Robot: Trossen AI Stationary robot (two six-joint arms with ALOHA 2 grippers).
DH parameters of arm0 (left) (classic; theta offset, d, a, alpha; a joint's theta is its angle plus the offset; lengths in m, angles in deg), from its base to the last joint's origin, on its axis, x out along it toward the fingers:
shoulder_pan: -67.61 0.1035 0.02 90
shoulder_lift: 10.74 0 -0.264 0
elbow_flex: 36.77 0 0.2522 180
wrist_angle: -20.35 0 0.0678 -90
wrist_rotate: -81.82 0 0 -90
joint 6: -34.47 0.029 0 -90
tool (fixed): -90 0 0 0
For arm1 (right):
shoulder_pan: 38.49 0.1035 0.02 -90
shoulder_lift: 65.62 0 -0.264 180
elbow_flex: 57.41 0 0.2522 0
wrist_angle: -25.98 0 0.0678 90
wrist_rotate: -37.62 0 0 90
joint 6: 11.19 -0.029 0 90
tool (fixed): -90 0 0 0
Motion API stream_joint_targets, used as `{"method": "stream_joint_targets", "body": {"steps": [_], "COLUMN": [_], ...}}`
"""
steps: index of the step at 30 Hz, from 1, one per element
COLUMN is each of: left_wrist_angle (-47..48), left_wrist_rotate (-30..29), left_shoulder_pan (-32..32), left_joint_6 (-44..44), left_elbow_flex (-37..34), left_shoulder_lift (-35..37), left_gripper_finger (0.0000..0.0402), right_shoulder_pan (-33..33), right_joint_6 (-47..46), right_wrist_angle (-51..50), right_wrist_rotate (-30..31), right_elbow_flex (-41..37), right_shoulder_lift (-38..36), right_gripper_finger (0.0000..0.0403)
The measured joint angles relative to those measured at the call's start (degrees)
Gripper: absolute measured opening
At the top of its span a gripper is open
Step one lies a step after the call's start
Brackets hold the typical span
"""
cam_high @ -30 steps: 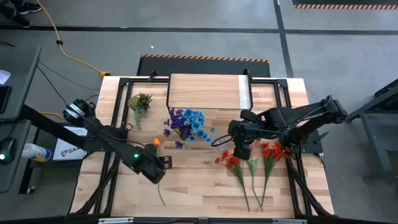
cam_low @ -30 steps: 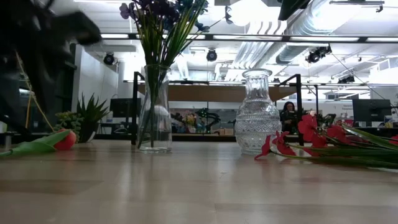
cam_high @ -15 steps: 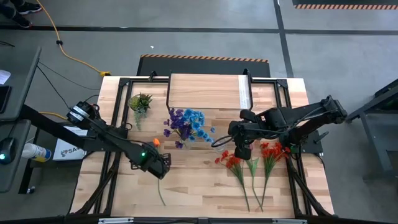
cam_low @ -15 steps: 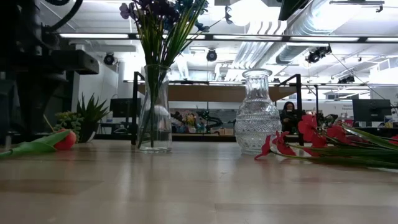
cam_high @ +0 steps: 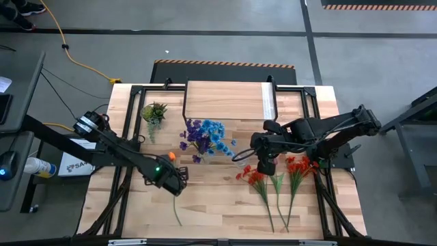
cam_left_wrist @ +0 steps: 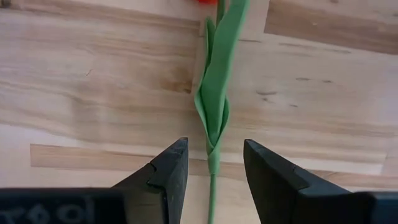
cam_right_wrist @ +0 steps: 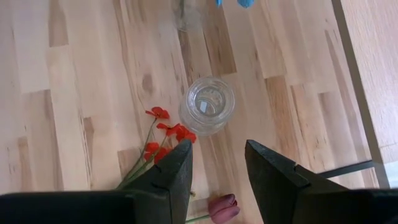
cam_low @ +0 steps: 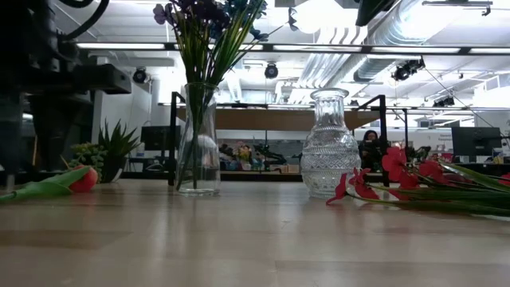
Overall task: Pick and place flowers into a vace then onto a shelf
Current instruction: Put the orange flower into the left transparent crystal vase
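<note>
In the high view, your left gripper sits low over the green-stemmed orange flower lying near-left on the table. The clear vase of blue and purple flowers stands centre, near of the light wood-plank shelf. Your right gripper hangs by the red flowers.

In the low view, the faceted empty glass vase stands right of the filled one; the spiky green plant is left.

In the left wrist view, the fingers are parted, holding nothing, the green stem between them.

In the right wrist view, the fingers are spread and empty above the empty vase.
</note>
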Motion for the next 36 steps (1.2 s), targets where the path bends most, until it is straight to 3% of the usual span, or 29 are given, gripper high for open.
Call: {"method": "stream_joint_targets", "body": {"steps": [5, 17, 31, 36], "left_wrist_angle": [-0.3, -1.8, -1.8, -2.0], "left_wrist_rotate": [-1.0, 3.8, 4.5, 4.6], "left_shoulder_pan": [1.3, 3.6, 3.6, 3.6], "left_joint_6": [0.5, 3.2, 3.0, 3.0], "left_elbow_flex": [0.0, 0.3, 0.2, 0.2], "left_shoulder_lift": [-1.3, -8.9, -9.3, -9.4], "left_gripper_finger": [0.0188, 0.0188, 0.0187, 0.0159], "right_shoulder_pan": [0.0, 0.0, 0.0, 0.0], "right_joint_6": [-1.2, -1.5, -1.3, -1.3], "right_wrist_angle": [0.1, 0.3, 0.3, 0.3], "right_wrist_rotate": [0.0, -0.2, -0.2, -0.2], "right_elbow_flex": [0.0, 0.0, 0.0, 0.0], "right_shoulder_lift": [0.0, 0.0, 0.0, 0.0], "right_gripper_finger": [0.0139, 0.0139, 0.0139, 0.0139]}}
